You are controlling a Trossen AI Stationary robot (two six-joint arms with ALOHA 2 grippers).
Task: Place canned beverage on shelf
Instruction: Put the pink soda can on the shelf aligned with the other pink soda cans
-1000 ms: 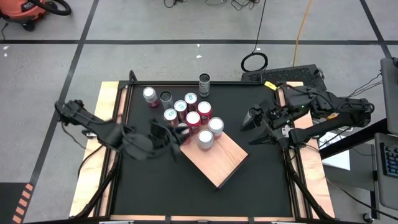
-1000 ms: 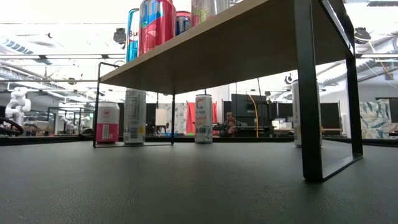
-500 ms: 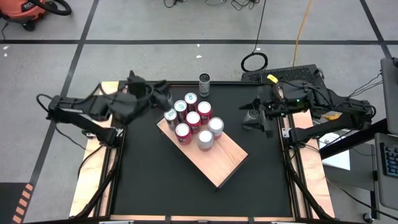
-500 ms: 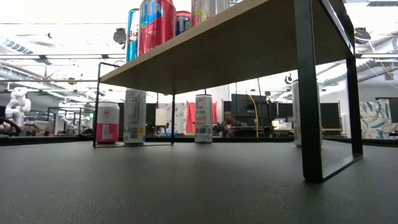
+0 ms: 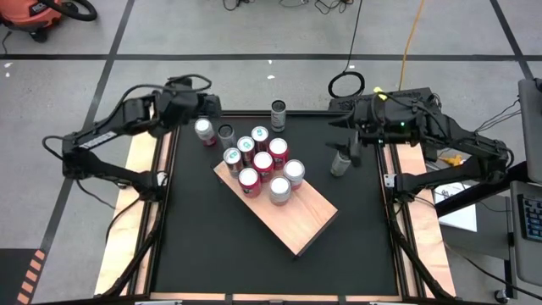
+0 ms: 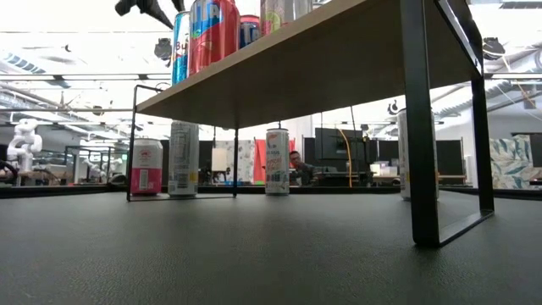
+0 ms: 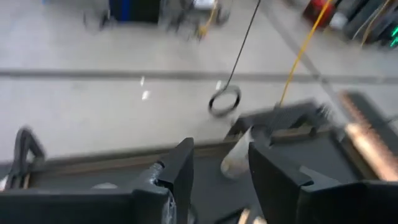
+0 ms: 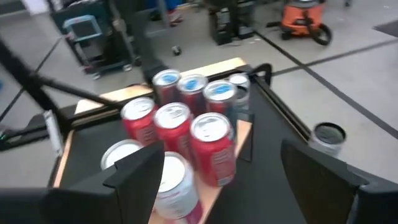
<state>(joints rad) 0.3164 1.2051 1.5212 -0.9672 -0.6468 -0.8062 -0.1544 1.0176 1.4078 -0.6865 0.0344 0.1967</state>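
Both arms have swung back toward the worktop's far edge since a second ago.
High view: left tool (image 5: 206,108) empty beside the pink can (image 5: 204,130); right tool (image 5: 345,135), fingers spread, holds nothing; eight cans crowd the shelf (image 5: 288,216). Low view: shelf legs stand on the worktop (image 6: 254,254). Left wrist: fingers (image 7: 180,165) parted. Right wrist: red cans (image 8: 211,146) ahead.

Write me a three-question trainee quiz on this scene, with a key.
1. True or false: the right gripper holds a can.
2. What does the shelf stand on? A) the floor B) the black table C) a cart
3. What colour is the can nearest the left gripper?
Key: 1 false, it is open and empty; 2 B; 3 pink.
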